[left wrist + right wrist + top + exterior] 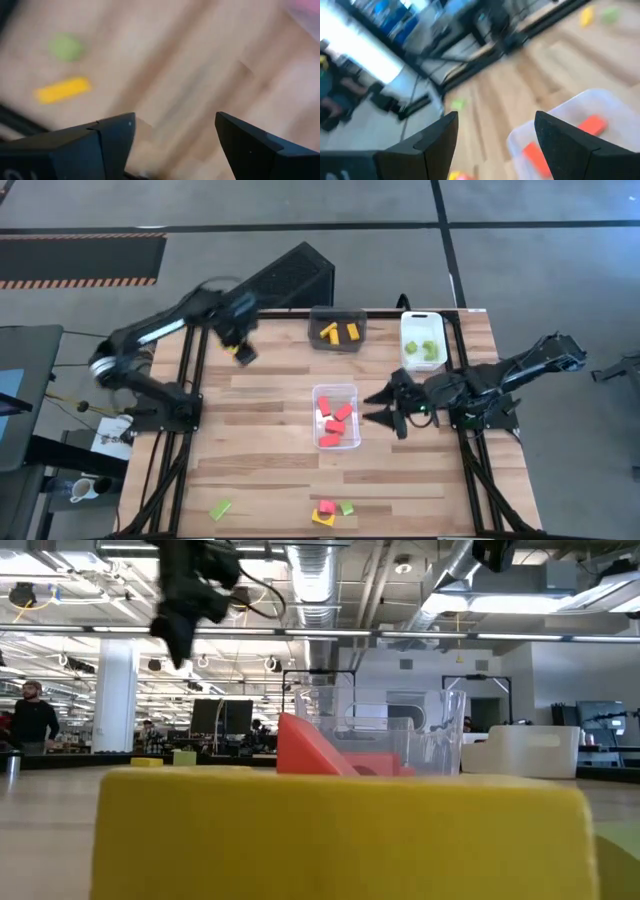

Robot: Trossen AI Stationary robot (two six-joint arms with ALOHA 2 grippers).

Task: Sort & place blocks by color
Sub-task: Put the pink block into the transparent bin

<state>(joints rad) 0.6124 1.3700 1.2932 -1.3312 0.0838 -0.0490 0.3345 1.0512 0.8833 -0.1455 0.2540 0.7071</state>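
My left gripper (240,348) (175,120) hangs open above the table's far left part, with nothing between its fingers. Past them a yellow bar (62,90) and a green block (65,47) lie blurred on the wood. My right gripper (378,405) (495,120) is open, level, just right of the clear bin (349,392), which holds red blocks (335,425). A green block (220,508) lies near the table's near edge. Farther right along that edge, a red block (326,507), a yellow one (340,830) and a green one (346,507) lie clustered.
A dark bin (362,330) at the far edge holds yellow blocks (340,332). The white bin (407,330) to its right holds green blocks (428,350). Bare wood lies between the clear bin and the near-edge cluster. A person (35,720) stands far off in the room.
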